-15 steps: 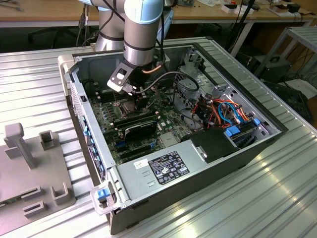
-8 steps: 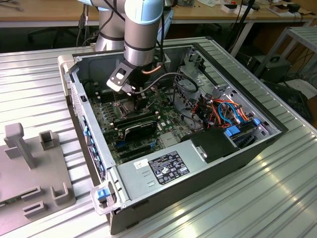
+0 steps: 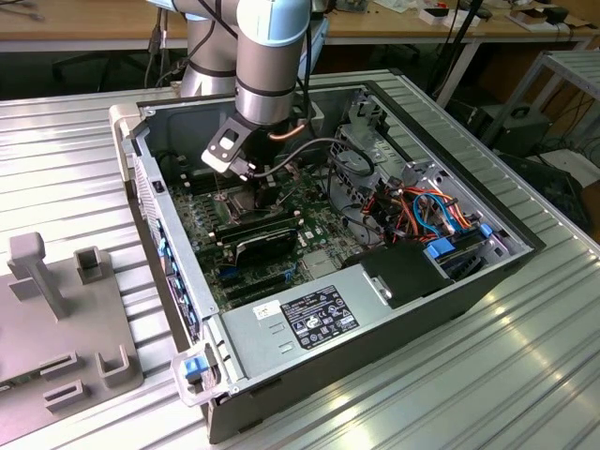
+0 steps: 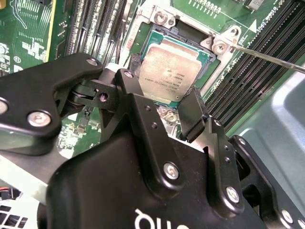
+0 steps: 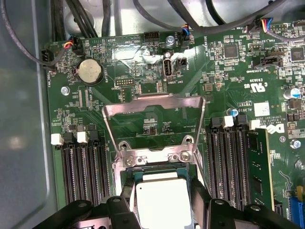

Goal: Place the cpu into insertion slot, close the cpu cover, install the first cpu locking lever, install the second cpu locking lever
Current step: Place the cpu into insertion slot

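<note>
bench (image 3: 525, 375): ribbed metal, lying under everything that surrounds the insertion slot (image 4: 181, 40).
computer case (image 3: 375, 347): side panel off, with the insertion slot on the board inside it.
arm (image 3: 272, 56): reaches down into the case, directly above the insertion slot.
motherboard (image 5: 152, 62): green, spreading around the insertion slot on every side.
pincer (image 4: 163, 83): over the insertion slot, its black fingers (image 5: 127, 188) narrowed against two opposite edges of the cpu (image 4: 169, 71), gripping it.
cpu cover (image 5: 152, 100): open, hinged at one edge of the insertion slot and leaning away from it.
cpu: sits inside the insertion slot, metal top facing up.
</note>
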You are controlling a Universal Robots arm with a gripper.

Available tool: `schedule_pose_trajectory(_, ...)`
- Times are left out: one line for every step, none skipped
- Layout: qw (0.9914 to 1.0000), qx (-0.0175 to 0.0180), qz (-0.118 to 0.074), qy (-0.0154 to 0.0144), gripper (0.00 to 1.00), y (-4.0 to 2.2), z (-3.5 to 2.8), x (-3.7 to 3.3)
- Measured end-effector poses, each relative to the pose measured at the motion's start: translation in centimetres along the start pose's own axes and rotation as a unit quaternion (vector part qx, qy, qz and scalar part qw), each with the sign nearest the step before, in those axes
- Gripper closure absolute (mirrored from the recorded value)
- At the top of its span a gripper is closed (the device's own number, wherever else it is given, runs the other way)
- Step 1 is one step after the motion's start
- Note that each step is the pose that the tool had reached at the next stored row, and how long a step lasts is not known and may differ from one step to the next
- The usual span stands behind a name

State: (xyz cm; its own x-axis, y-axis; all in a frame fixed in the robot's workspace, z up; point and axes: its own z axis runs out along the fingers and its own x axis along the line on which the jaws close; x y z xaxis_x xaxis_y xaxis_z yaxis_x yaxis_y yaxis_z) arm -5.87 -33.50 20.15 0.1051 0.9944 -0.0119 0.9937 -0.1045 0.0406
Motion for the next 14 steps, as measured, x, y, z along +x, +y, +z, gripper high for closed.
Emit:
schedule_pose_trajectory(1.0,0.0,0.0,-0.0001,0.42,0.0,0.0,0.0)
schedule_pose_trajectory(1.0,0.0001,0.0,-0.0001,0.42,0.0,0.0,0.0)
schedule_pose_trajectory(1.0,0.0,0.0,-0.0001,0.42,0.0,0.0,0.0)
schedule_pose_trajectory(1.0,0.0,0.002,0.0001,0.42,0.01,0.01,0.0)
schedule_pose_trajectory(1.0,0.0001,0.003,0.0001,0.42,0.02,0.01,0.0)
schedule_pose_trajectory(0.99999,0.0001,0.004,0.0003,0.42,0.01,0.02,0.0)
schedule_pose_trajectory(0.99998,0.0001,0.006,0.0005,0.42,0.02,0.02,0.01)
schedule_pose_trajectory(0.99996,0.0002,0.008,0.0007,0.42,0.03,0.02,0.01)
schedule_pose_trajectory(0.99993,0.0003,0.012,0.0011,0.42,0.04,0.02,0.01)
schedule_pose_trajectory(0.99985,0.0004,0.017,0.0014,0.42,0.04,0.02,0.01)
schedule_pose_trajectory(0.99972,0.0006,0.023,0.0017,0.42,0.04,0.02,0.01)
schedule_pose_trajectory(0.99963,0.0006,0.027,0.0018,0.42,0.04,0.02,0.01)
schedule_pose_trajectory(0.99956,0.0006,0.029,0.0018,0.42,0.04,0.02,0.01)
schedule_pose_trajectory(0.99956,0.0006,0.03,0.0018,0.42,0.04,0.02,0.01)
